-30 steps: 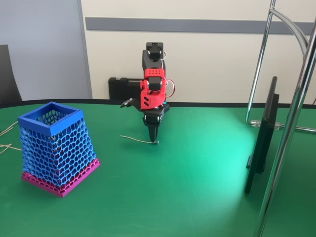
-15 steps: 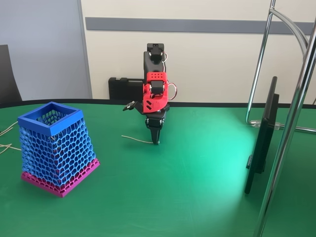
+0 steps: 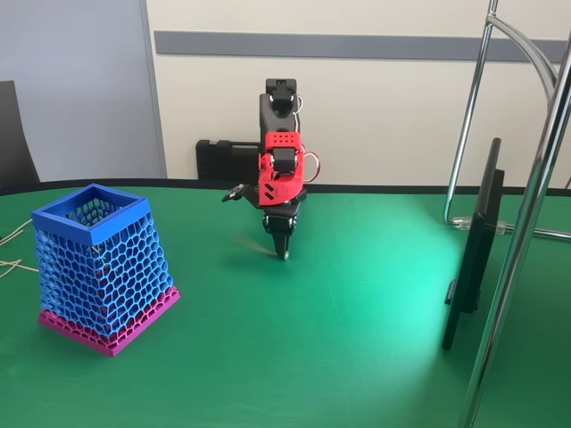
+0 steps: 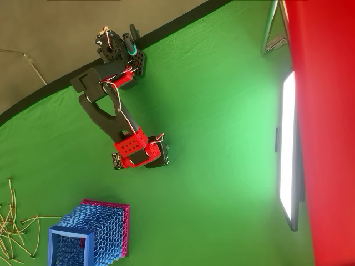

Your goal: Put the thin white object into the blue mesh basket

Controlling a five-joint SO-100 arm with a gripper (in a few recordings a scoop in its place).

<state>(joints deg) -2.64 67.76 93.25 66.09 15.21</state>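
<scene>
My gripper [image 3: 284,253] points straight down at the green table [image 3: 357,339], its black fingers pressed into one narrow tip. A faint, blurred streak of the thin white string [image 3: 256,245] runs left from that tip, just above the cloth, so the gripper looks shut on its end. The blue mesh basket [image 3: 100,267], with its solid square rim and magenta base band, stands upright well to the left of the gripper. In the overhead view the red wrist [image 4: 136,149] covers the fingers, and the basket [image 4: 91,235] lies below and left of it.
Pale beige cords [image 4: 16,227] lie loose beside the basket at the table's edge. A thin black screen [image 3: 473,250] stands edge-on at the right, beside chrome stand tubes [image 3: 526,223]. A black case [image 3: 223,160] sits behind the arm.
The gripper shifted slightly right over the string's end. The string, lying sharp and flat on the cloth before, is now a shorter blurred streak at the fingertips.
</scene>
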